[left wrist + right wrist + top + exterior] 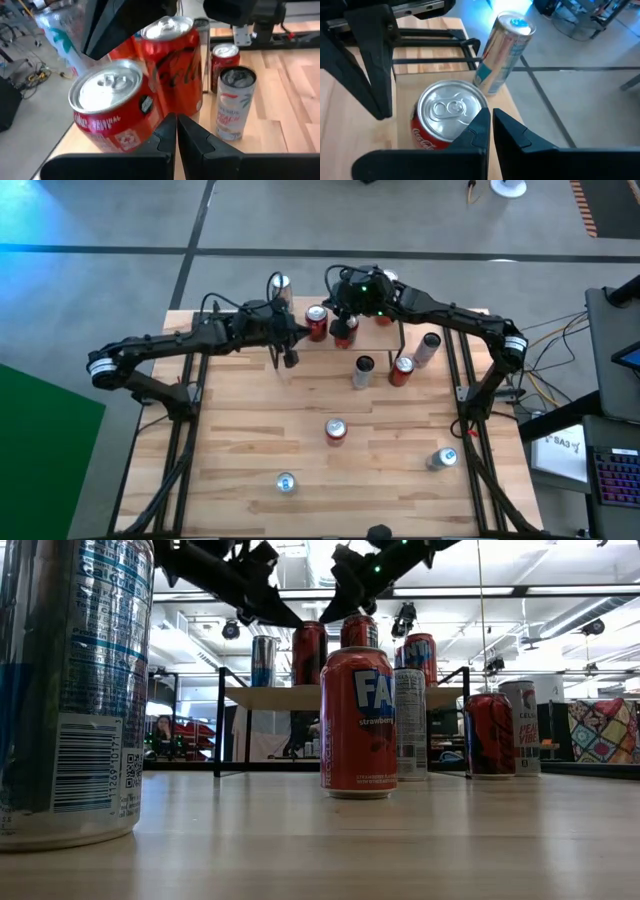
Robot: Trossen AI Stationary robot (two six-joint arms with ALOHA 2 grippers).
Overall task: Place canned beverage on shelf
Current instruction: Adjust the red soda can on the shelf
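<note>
Hovering over the shelf (300, 697) at the table's far edge, both grippers have fingers together, holding nothing. Left gripper (289, 358) sits over the shelf's left part; right gripper (345, 302) is above a red Coca-Cola can (447, 120) standing on the shelf w/ a slim silver-blue can (502, 52) beside it. A strawberry Fanta can (358, 722) stands mid-table, other cans scattered nearby.

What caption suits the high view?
Both shut grippers, left and right, poised by cans on the shelf.

Slatted wooden tabletop (260, 440), grey floor (100, 220)
</note>
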